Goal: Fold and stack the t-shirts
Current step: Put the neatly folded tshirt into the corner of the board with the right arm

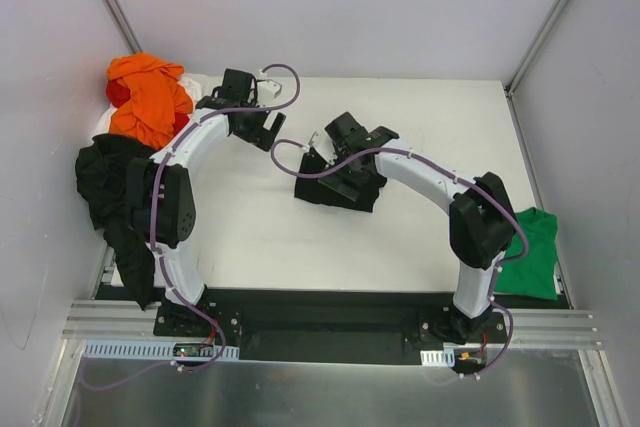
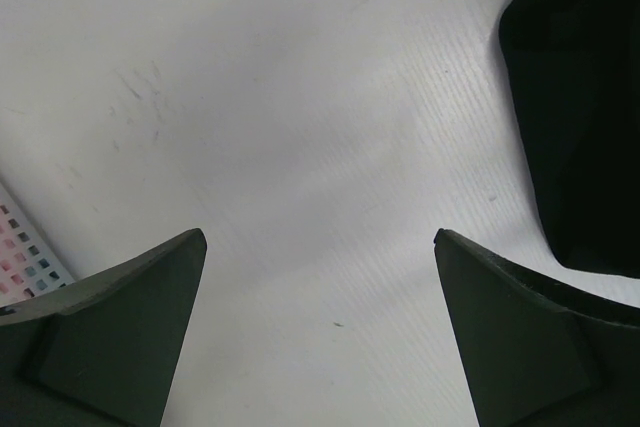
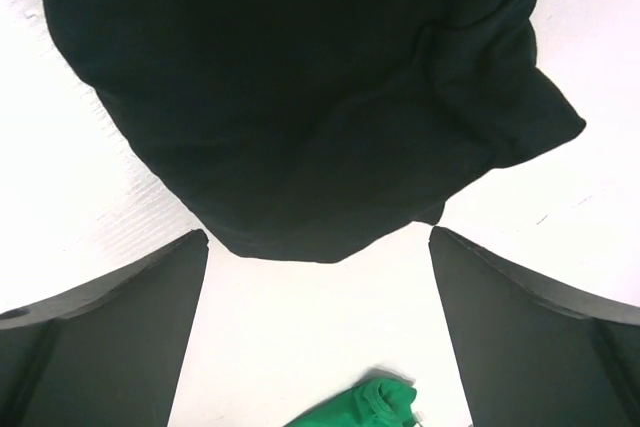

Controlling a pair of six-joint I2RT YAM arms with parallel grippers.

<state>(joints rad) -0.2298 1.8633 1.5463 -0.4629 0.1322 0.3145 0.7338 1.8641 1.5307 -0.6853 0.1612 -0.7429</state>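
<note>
Jaws stand spread and empty: right gripper point(image 3: 318, 242) hovers over the folded black t-shirt point(image 1: 335, 190), left gripper point(image 2: 320, 237) just left of it, since that fold looks finished. Green t-shirt point(image 1: 530, 252) lies well right of it; 2 unfolded, orange t-shirt point(image 1: 150, 97) and loose black t-shirt point(image 1: 105, 182), wait far left.

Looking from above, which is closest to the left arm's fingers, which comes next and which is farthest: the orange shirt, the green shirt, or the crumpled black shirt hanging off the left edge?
Starting from the left fingers:
1. orange shirt, just to their left, in the far left corner.
2. black shirt, draped over the left edge, beside that arm.
3. green shirt, way over at the near right corner.
</note>
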